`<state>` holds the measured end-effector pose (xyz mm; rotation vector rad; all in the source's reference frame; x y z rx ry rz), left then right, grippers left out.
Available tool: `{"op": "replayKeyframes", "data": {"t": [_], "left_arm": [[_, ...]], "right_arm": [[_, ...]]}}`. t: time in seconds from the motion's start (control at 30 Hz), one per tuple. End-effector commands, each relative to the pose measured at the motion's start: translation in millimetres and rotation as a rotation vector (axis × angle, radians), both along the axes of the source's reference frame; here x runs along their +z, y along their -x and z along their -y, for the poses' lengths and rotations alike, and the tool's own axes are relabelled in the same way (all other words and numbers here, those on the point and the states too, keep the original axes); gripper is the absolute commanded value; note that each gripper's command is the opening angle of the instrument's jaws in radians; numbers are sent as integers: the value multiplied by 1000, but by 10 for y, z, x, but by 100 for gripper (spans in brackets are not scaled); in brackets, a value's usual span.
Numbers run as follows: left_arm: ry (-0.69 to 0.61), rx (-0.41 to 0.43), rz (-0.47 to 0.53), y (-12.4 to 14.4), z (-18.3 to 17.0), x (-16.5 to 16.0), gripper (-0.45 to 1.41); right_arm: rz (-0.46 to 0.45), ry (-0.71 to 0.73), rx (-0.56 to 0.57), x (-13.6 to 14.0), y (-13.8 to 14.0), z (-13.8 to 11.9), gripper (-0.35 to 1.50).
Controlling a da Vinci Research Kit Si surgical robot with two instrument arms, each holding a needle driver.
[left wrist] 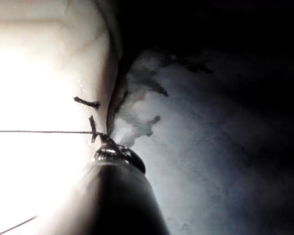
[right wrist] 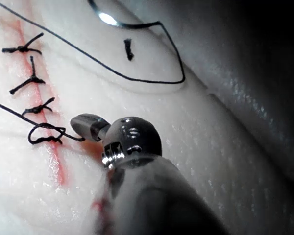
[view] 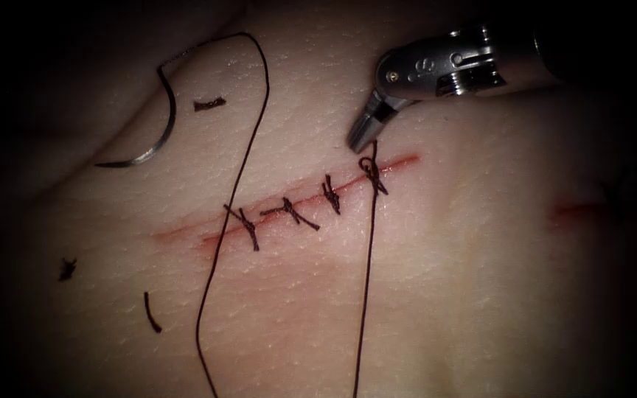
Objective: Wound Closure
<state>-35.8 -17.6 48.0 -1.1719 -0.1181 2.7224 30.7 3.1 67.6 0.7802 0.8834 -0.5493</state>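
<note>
The right arm's silver wristed tool [view: 363, 136] comes in from the upper right and points down at the right end of the thin red cut [view: 289, 206] in the pale pork-belly tissue [view: 444, 295]. Its jaws look closed on the dark thread [view: 366, 295], just above the loose loop of the rightmost stitch [view: 371, 173]; the right wrist view shows that thread running from the tool's tip [right wrist: 83, 125] into the loop [right wrist: 44, 134]. Three tied dark stitches [view: 289, 212] cross the cut to the left of it. The curved steel needle [view: 158, 129] lies free on the tissue well to the left of the cut, far from the tool, held by nothing and not in the tissue; thread trails from its upper end. Short cut ends of thread [view: 209, 104] lie scattered nearby. The left arm's tool [left wrist: 118, 154] shows beside the tissue edge; I cannot tell its state.
</note>
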Motion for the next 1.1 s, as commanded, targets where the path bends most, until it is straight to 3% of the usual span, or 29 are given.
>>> {"op": "replayKeyframes", "data": {"t": [0.03,0.83,1.1], "left_arm": [[-3,3,-2,4,11,3,-45],[-2,36,1,30,47,-1,-45],[-1,50,3,32,59,0,-45]], "right_arm": [[-1,0,2,6,-9,0,-35],[41,46,40,46,-5,-21,-35],[69,81,87,58,2,-47,-35]]}}
